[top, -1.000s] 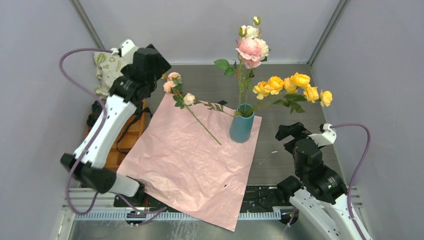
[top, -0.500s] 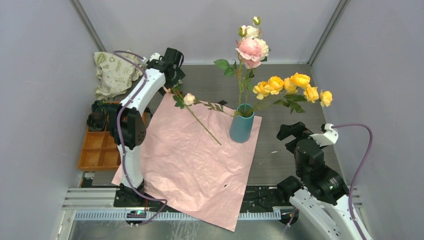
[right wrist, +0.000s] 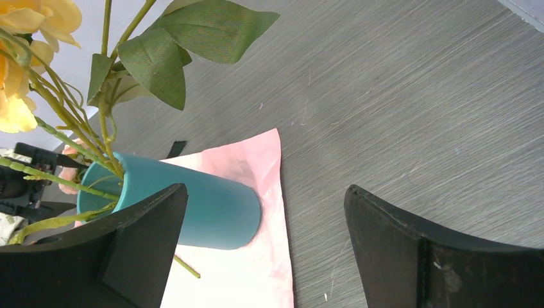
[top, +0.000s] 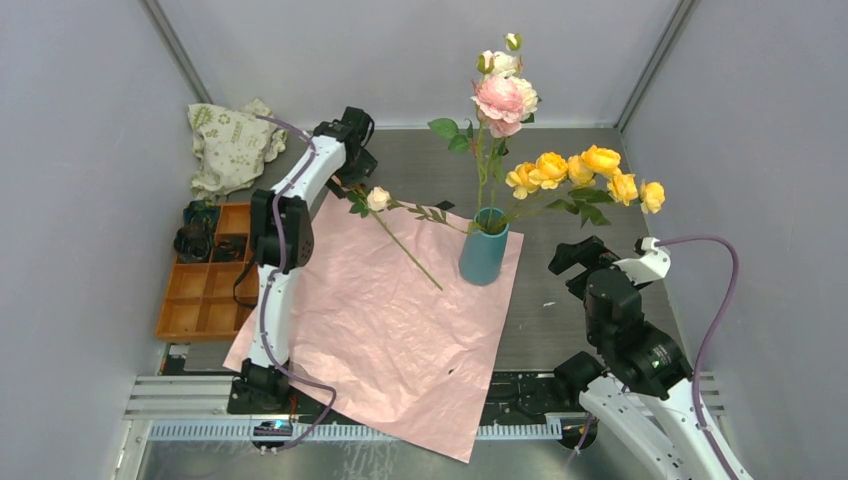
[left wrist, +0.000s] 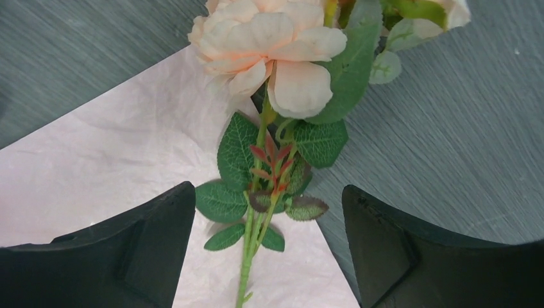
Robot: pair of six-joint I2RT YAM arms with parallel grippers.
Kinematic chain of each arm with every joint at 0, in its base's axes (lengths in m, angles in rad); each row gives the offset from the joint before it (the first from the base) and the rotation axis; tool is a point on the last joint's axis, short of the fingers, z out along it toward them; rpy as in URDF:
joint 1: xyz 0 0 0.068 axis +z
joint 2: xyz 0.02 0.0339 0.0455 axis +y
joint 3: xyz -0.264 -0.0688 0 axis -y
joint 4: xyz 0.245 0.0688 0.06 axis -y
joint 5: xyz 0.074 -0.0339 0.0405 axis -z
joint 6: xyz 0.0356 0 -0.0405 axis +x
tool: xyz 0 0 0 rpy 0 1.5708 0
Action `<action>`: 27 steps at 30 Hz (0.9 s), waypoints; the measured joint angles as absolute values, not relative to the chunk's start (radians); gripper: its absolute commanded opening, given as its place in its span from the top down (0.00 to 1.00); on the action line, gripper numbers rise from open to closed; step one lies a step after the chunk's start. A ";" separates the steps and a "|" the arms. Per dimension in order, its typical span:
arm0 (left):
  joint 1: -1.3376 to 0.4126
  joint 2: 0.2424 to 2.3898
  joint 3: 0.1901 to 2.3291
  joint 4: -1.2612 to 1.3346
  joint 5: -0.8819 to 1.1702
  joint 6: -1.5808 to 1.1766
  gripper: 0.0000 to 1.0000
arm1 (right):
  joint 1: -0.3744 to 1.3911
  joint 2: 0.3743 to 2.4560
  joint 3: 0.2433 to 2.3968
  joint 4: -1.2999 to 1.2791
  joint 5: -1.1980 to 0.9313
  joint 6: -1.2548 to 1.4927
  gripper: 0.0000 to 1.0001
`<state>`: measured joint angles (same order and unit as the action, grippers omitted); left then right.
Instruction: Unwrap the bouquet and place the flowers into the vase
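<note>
The teal vase stands on the far right corner of the spread pink wrapping paper. It holds a tall pink peony and a spray of yellow roses. One loose flower stem with peach blooms lies across the paper's far left corner. My left gripper hovers over its bloom end. In the left wrist view my left gripper is open, its fingers on either side of the green stem below the peach bloom, not touching it. My right gripper is open and empty right of the vase.
An orange compartmented tray sits at the left, with dark items in its far cells. A beige printed cloth bag lies in the far left corner. Grey walls enclose the table on three sides.
My left arm came down from high above the paper's far left corner over the loose flower; its jaws narrowed slightly. The right gripper barely shifted.
</note>
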<state>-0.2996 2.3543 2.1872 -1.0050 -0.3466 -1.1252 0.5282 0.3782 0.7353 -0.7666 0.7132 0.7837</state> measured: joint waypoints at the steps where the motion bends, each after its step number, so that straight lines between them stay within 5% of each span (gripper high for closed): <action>1: -0.298 2.374 2.204 -1.010 -0.342 -1.127 0.18 | 0.528 0.380 0.735 -0.765 0.714 0.783 0.02; 9: -0.276 2.456 2.263 -1.031 -0.318 -1.143 0.29 | 0.528 0.380 0.735 -0.764 0.716 0.769 0.02; 21: -0.259 2.500 2.278 -1.016 -0.300 -1.116 0.97 | 0.528 0.377 0.752 -0.765 0.719 0.762 0.02; 27: -0.259 2.463 2.201 -0.943 -0.299 -1.108 1.00 | 0.528 0.364 0.765 -0.765 0.720 0.763 0.02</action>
